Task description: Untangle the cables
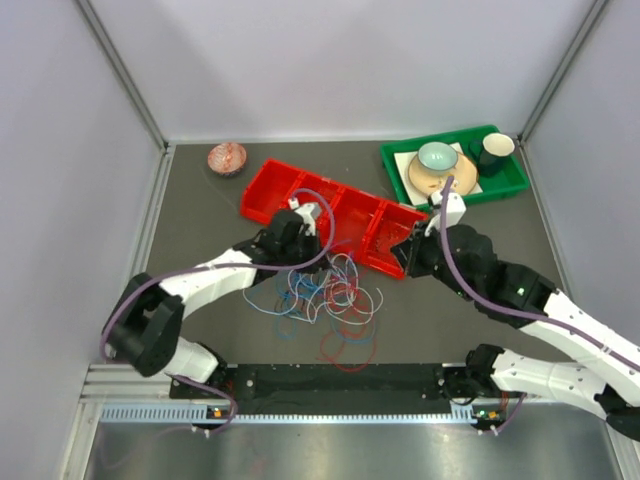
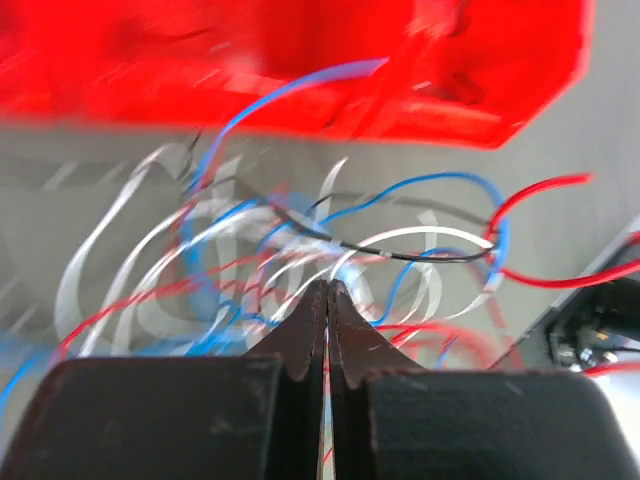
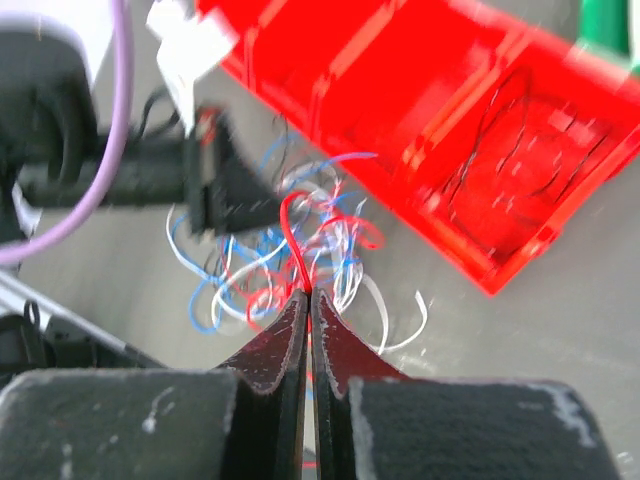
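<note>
**Top view.** The cables (image 1: 325,300) lie in a tangled heap on the bench (image 1: 450,320), just in front of the red tray (image 1: 330,215) and between the two arms.

**Left pincer** (image 2: 325,295). Its fingers are pressed together at the heap. Blur hides whether a strand is caught.

**Right pincer** (image 3: 305,297). It is clamped on a red cable (image 3: 286,215).

**Differences between views.** The right wrist view shows most clearly a black wire (image 3: 480,125) inside a tray compartment. Only the left wrist view does not show the green tray (image 1: 470,195).

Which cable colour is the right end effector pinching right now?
A red cable: its loop rises straight out from between the closed tips of the right end effector, while the other cables lie loose in the pile behind it.
</note>
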`<state>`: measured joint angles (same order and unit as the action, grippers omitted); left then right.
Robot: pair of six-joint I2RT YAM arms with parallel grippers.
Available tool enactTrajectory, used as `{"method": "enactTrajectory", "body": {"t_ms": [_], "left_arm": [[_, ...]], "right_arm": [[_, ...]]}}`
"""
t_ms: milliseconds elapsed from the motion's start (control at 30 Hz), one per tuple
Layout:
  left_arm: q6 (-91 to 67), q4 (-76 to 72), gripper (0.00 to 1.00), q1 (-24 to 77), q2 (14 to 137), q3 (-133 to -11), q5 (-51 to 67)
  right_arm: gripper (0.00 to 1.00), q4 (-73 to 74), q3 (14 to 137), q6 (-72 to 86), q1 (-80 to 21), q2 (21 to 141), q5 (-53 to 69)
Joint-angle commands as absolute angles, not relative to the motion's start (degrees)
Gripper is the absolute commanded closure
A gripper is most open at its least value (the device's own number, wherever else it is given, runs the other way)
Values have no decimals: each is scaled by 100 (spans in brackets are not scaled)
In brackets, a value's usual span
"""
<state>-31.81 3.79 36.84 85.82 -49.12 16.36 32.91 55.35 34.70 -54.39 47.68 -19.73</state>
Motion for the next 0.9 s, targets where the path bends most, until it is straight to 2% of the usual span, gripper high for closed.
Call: {"method": "enactTrajectory", "body": {"t_ms": [0,333,500,667,867], "left_arm": [[-3322,992,100,3420,7657,-4369,792],[-3796,2082,100,1733,5856,-3174,809],[-3867,2381,100,1635,5502,-3129,607],[-4104,3013,100,1635,5318,-3357,-173],[-4271,3349,100,1608,4317,-3454,-668]], "right_arm": [[100,3164,6415,2849,-5397,4746,-2583],[100,3094,7821,1934,-5300,4825,-2927],[100,2988,7972,1951,-5300,4834,-2549],[100,2945,7849,2206,-5300,4904,-2234],[100,2883,7769,2461,-5300,5036,-1759]]}}
